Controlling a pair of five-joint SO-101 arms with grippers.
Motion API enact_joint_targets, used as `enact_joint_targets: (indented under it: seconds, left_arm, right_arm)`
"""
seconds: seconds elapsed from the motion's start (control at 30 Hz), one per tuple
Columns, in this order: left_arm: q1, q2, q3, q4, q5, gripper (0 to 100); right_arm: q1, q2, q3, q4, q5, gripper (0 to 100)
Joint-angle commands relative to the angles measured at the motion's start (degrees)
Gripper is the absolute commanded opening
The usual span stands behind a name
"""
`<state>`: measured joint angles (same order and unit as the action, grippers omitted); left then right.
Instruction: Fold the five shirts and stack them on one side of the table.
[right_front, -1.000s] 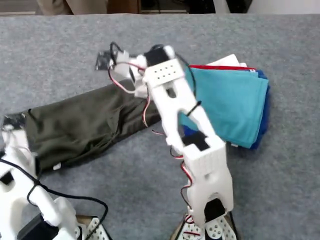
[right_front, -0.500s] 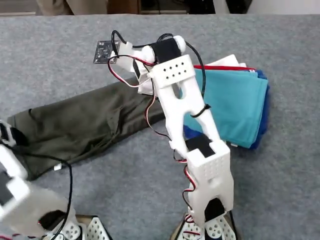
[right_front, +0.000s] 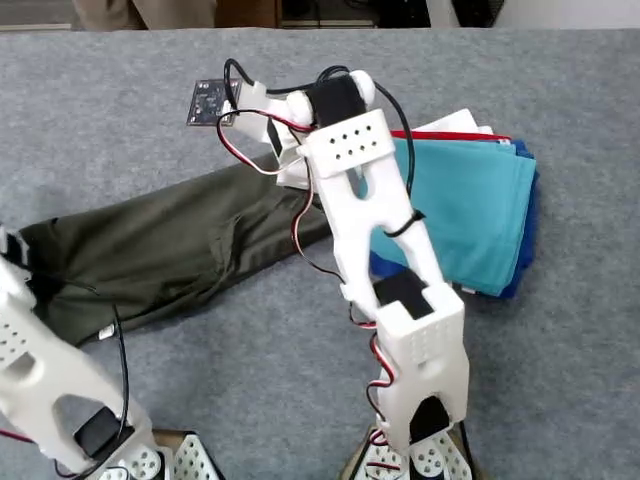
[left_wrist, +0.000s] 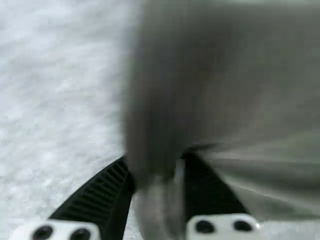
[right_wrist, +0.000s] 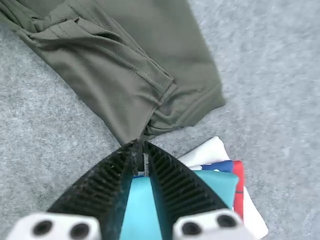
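Observation:
An olive shirt (right_front: 170, 250) lies stretched in a long band across the grey table. At its left end, my left gripper (right_front: 12, 246) is closing on it. In the left wrist view the olive shirt (left_wrist: 225, 85) runs down between the black fingers (left_wrist: 100, 197) of the left gripper (left_wrist: 155, 167). My right gripper (right_wrist: 139, 145) is shut and empty, above the table near the olive shirt's right end. In the high view this gripper (right_front: 284, 165) sits under the right arm. Beside it stands a stack of folded shirts (right_front: 465, 205), teal on top over blue, red and white.
The right arm (right_front: 380, 250) slants over the table's middle and covers part of the stack. The left arm (right_front: 45, 380) stands at the near left corner. Bare grey table (right_front: 560, 380) stretches to the near right and along the far side.
The right wrist has risen and shifted a little toward the far side. The left arm has swung at the near left. The shirt's left end has shifted slightly.

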<state>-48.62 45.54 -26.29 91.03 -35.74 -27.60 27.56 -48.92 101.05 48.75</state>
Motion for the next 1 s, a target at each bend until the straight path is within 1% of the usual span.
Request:
enact_joint_targets:
  seconds: [0.0,0.07,0.17,0.27,0.33,0.43,0.5,0.63,0.73,0.8,0.9,0.97]
  left_arm:
    - [1.41,2.07,-7.03,4.92,-1.93,2]
    - [1.14,2.07,-10.11,7.38,-1.93,2]
    - [-1.41,1.98,-15.38,9.58,-2.11,2]
    - [-5.1,1.98,-20.13,9.76,-2.46,2]
    - [-7.65,1.98,-23.91,9.76,-4.92,2]
    - [-11.25,2.07,-29.8,9.76,-6.33,2]
    - [-13.27,2.07,-33.32,9.76,-6.59,2]
    - [-15.91,1.98,-38.86,9.76,-9.41,2]
    - [-15.65,1.89,-41.14,9.76,-8.97,2]
    - [-14.15,1.1,-41.85,9.85,-7.03,2]
    - [-10.64,-3.03,-39.3,9.93,-3.52,2]
    - [-6.86,-6.73,-34.29,9.93,-1.93,2]
  right_arm:
    - [-0.66,-4.79,-0.13,1.05,-0.7,0.5]
    - [-0.57,-5.23,-0.04,1.05,-0.79,0.5]
    - [0.92,-5.93,-0.4,1.05,-3.16,0.5]
    - [2.51,-6.64,-0.04,1.05,-3.96,0.5]
    - [3.65,-6.81,-0.04,1.05,-3.96,0.5]
    - [5.05,-6.81,-0.04,1.05,-4.04,0.5]
    - [5.93,-6.81,-0.31,1.05,-5.45,0.5]
    - [7.96,-6.9,-0.48,1.05,-7.91,0.5]
    - [9.27,-6.9,-0.48,1.05,-8.0,0.5]
    - [9.8,-6.9,-0.48,1.05,-8.0,0.5]
    - [9.89,-6.9,-0.57,0.88,-8.0,0.5]
    - [9.19,-6.99,-0.84,0.62,-8.35,0.5]
